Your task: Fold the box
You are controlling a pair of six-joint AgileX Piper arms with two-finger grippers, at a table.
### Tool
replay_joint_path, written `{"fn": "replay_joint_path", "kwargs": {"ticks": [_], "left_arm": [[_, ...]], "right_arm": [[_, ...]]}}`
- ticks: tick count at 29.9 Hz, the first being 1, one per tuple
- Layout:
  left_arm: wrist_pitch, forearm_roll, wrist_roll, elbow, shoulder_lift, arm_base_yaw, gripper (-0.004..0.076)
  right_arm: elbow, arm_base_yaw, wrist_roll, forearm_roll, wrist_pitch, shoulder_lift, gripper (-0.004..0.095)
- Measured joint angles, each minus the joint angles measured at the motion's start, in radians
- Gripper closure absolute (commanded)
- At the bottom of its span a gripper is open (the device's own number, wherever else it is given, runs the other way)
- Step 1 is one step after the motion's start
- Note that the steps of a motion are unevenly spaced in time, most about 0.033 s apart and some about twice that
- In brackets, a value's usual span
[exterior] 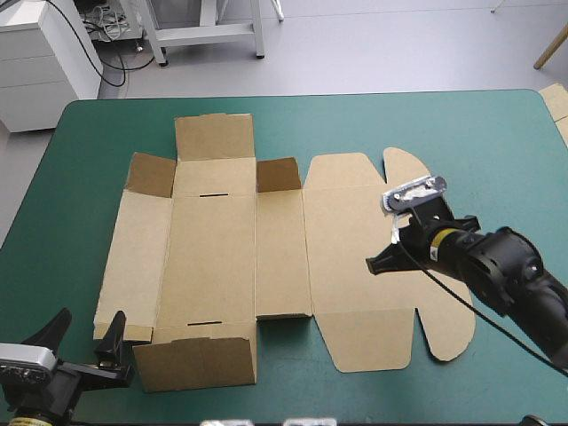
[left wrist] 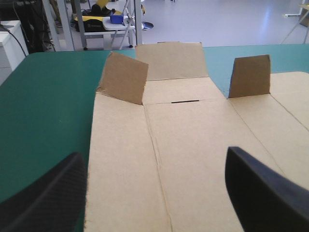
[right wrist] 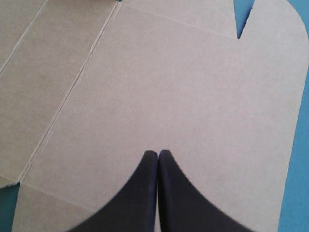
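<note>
1. High view: the brown box [exterior: 222,257] lies unfolded on the teal-green counter [exterior: 80,169], with 2 flaps [exterior: 151,175] raised at its far side.
2. Left end effector [exterior: 84,342], fingers apart, is at the box's near left corner.
3. Right end effector [exterior: 377,263], fingers together, is over the box's right panel.

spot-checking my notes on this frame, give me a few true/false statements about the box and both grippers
1. The box lies mostly flat on the table. True.
2. The right gripper is open. False: its fingers meet, over the board.
3. The left gripper is open. True.
4. Every flap lies flat. False: a flap and a second flap at the far side stand raised.
</note>
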Motion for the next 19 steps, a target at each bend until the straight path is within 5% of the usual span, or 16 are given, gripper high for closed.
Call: {"fn": "replay_joint_path", "kwargs": {"ticks": [6, 19], "left_arm": [[0.018, 0.118, 0.000, -0.124, 0.092, 0.000, 0.0157], [0.248, 0.262, 0.000, -0.558, 0.702, 0.000, 0.0160]], "right_arm": [[0.150, 0.000, 0.017, 0.000, -0.018, -0.156, 0.0929], [0.379, 0.000, 0.069, 0.000, -0.022, -0.411, 0.0929]]}}
